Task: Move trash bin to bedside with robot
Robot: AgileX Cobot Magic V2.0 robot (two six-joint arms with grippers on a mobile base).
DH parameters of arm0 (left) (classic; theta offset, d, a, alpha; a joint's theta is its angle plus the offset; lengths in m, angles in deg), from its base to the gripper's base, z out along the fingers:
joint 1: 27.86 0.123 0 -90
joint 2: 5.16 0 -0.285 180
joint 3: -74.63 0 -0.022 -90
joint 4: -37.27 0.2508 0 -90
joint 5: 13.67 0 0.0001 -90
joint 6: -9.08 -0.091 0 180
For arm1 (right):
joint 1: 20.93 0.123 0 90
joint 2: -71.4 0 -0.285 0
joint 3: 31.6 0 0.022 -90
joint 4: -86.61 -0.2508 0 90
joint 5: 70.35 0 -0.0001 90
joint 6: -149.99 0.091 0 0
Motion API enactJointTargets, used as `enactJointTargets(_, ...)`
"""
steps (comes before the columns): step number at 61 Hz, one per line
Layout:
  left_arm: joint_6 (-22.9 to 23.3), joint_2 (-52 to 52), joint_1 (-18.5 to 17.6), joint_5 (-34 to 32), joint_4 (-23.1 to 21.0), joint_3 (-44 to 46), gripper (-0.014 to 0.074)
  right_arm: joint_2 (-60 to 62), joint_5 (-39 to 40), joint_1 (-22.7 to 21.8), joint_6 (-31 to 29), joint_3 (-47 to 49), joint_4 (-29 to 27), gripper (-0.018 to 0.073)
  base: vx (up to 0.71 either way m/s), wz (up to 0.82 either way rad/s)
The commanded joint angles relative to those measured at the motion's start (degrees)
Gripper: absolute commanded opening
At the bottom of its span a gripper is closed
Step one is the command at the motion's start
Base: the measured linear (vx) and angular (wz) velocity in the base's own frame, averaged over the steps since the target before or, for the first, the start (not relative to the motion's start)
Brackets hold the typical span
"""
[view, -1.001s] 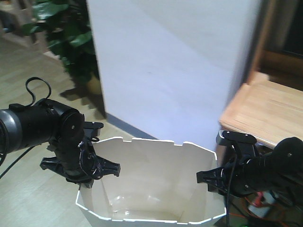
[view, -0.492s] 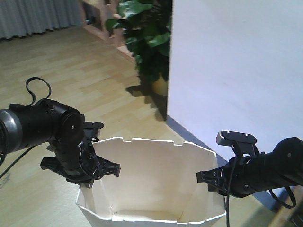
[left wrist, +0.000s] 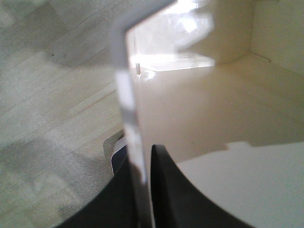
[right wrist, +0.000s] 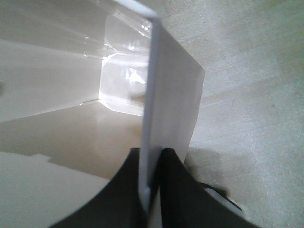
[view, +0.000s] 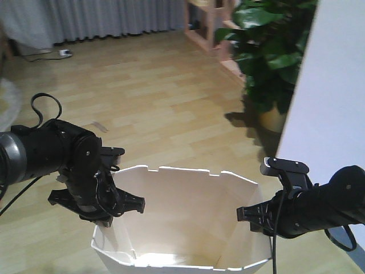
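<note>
– At the rim of the trash bin (view: 182, 220), how do the fingers (left wrist: 164, 190) stand?
– Closed: the left gripper (view: 108, 220) pinches its left wall, the right gripper (view: 258, 221) its right; bin spans between arms. Bedside unseen.

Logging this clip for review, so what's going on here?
A cream-white trash bin is held from both sides. The left claw is pinched on its left wall and the right claw on its right wall, each with the thin wall between its fingers. The bin is over a wooden floor, with a potted plant and a white wall ahead on the right. No bed is in view.
</note>
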Motion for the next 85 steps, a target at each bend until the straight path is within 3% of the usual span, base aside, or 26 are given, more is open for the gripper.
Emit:
enactJointTargets(1,-1.2,-3.5,-1.1,-3.9,-4.0,2.1,-0.0006,3.1,0.2,1.1,-2.7,2.1,-4.1,-0.0005,0.18,0.62)
enactJointTargets(47,-1.2,-3.5,-1.1,-3.9,-4.0,2.1,-0.0006,3.1,0.2,1.1,-2.7,2.1,-4.1,-0.0005,0.20,0.52)
enactJointTargets(85,-1.2,-3.5,-1.1,-3.8,-4.0,2.1,-0.0006,3.1,-0.4,1.1,-2.7,2.1,-4.1,-0.0005,0.26,0.03)
